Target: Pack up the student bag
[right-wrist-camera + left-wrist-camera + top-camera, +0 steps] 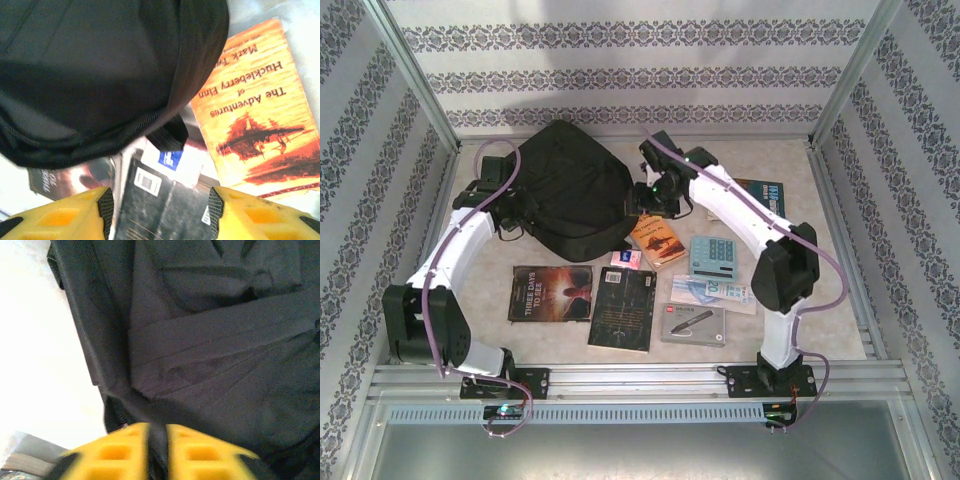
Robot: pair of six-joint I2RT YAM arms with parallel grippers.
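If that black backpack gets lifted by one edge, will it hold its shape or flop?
Likely floppy: the student bag lies slumped, its fabric creased into folds. It would probably sag and drag. It looks flat, so perhaps light.

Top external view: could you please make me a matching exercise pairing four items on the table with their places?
Things:
1. large black fabric backpack
2. orange paperback book
3. pale blue calculator
4. flat grey pen box

Places:
A. frontmost of the four
B. just right of the backpack
C. farthest back
D. right of the orange book, behind the pen box

Pairs: 1-C; 2-B; 3-D; 4-A
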